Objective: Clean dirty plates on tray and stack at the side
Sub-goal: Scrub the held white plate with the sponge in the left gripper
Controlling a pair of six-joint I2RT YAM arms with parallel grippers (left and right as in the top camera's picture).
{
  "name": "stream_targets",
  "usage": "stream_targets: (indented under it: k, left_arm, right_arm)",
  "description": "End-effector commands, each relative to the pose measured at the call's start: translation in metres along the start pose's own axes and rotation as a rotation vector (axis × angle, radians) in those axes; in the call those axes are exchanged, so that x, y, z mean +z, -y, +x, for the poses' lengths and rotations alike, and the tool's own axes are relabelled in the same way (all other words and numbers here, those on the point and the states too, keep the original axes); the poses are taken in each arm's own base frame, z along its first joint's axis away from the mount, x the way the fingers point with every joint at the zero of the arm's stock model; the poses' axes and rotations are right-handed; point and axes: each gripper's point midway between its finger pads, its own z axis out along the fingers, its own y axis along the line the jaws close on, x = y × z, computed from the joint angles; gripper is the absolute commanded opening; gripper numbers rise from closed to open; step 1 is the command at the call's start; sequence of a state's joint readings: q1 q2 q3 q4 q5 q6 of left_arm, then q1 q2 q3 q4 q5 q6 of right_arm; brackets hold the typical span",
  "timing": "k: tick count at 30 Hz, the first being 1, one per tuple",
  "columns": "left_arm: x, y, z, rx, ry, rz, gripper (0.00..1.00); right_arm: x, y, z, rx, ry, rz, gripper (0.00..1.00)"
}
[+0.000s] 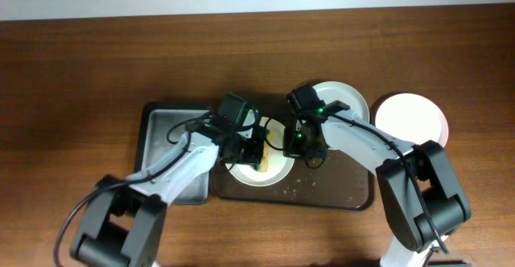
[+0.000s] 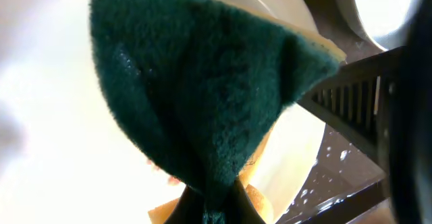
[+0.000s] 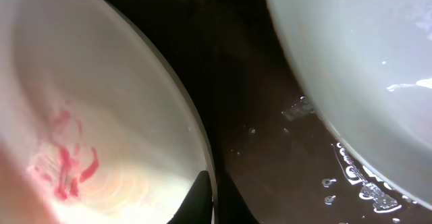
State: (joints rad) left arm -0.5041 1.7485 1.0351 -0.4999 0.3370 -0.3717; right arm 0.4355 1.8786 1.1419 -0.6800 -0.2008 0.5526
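1. We see the left gripper (image 2: 209, 209) closed tight on the lower corner of a dark green scouring sponge with a yellow backing (image 2: 202, 96). The sponge fans upward from the jaws.
2. The sponge spreads over the inner face of a round shallow white plate with red smears (image 2: 54, 150).
3. The right gripper (image 3: 214, 200) is clamped on this same plate's rim, with one finger inside the edge and one outside.
4. The red smears (image 3: 67, 166) sit in the plate's centre, to the left of the right gripper in its wrist view.
5. From overhead, both grippers meet over that plate, the left at its upper left and the right at its upper right edge. The plate rests in the large dark brown rectangular tray (image 1: 338, 195), left of the tray's centre.
6. A second round white plate, slightly greenish (image 1: 346, 98), lies in the tray's far right corner. It sits apart from the held plate, with bare tray floor and water droplets (image 3: 351, 177) between them.
7. A third round plate, pinkish (image 1: 412, 118), sits on the brown wooden table (image 1: 80, 74) just beside the tray's right edge.
8. A smaller dark-rimmed rectangular tray (image 1: 165, 130) lies just beside the brown tray's left side, partly under the left arm.
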Motion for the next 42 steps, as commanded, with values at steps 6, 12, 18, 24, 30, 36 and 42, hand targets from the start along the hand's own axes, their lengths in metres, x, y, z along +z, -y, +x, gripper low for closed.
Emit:
stream_targets:
  k: [6,12,18,24,30,36,42]
  left_arm:
    - [0.005,-0.083,-0.001,-0.090,0.033,-0.436,0.00]
    - [0.008,0.012,-0.011,0.062,-0.031,-0.022,0.00]
    - [0.039,-0.010,-0.010,0.019,-0.042,-0.121,0.15]
    - [0.010,-0.065,-0.011,-0.076,-0.040,-0.299,0.02]
    - [-0.042,-0.024,-0.039,-0.043,0.115,-0.153,0.00]
    - [0.007,-0.002,-0.023,-0.245,-0.024,0.035,0.00]
    - [0.034,0.004,-0.007,-0.239,-0.037,-0.069,0.00]
  right_arm:
    - [0.004,0.007,0.008,0.001,-0.024,0.044,0.04]
    - [0.004,0.008,0.009,0.002,-0.027,0.045,0.04]
    - [0.004,0.008,0.009,0.002,-0.028,0.046,0.15]
    - [0.004,0.010,0.013,0.005,-0.042,0.055,0.04]
    - [0.004,0.010,0.013,0.005,-0.043,0.055,0.04]
    - [0.003,0.006,-0.013,0.061,0.057,0.025,0.27]
    - [0.003,0.008,-0.010,0.325,0.045,0.022,0.04]
